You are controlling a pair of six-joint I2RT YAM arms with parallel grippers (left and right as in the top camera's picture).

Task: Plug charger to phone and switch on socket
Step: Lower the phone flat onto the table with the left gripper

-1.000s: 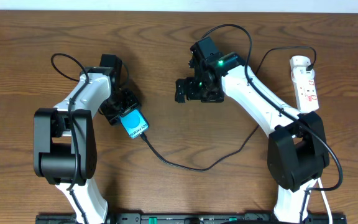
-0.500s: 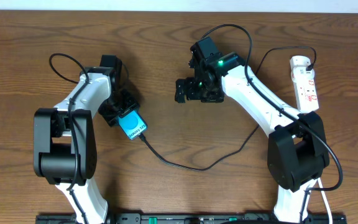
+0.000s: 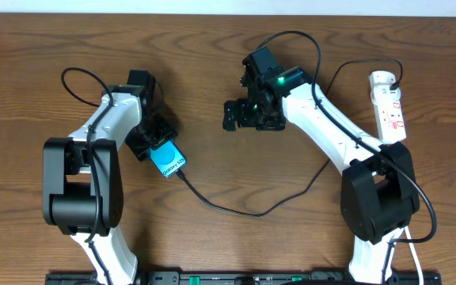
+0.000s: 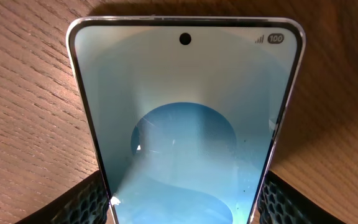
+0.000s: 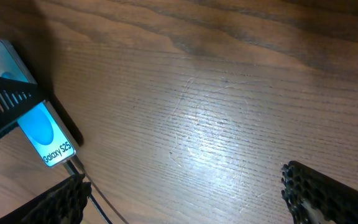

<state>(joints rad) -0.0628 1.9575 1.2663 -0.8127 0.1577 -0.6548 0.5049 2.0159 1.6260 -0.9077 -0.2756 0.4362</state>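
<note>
The phone (image 3: 169, 161) lies left of centre on the wooden table, screen lit cyan-blue. My left gripper (image 3: 158, 149) is shut on its sides. In the left wrist view the phone (image 4: 185, 112) fills the space between my fingers (image 4: 182, 193). The thin black charger cable (image 3: 244, 212) runs from the phone's lower end across the table and up toward the white socket strip (image 3: 391, 107) at the far right. My right gripper (image 3: 231, 115) is open and empty above bare table right of the phone. Its wrist view (image 5: 188, 193) shows the phone (image 5: 45, 134) and the cable (image 5: 98, 196) at its end.
The strip's white cord (image 3: 415, 252) runs down past the right arm's base (image 3: 378, 202). The left arm's base (image 3: 81, 186) stands at the lower left. A black rail (image 3: 228, 277) lines the table's front edge.
The left gripper and phone have shifted only very slightly. The right arm has not moved.
</note>
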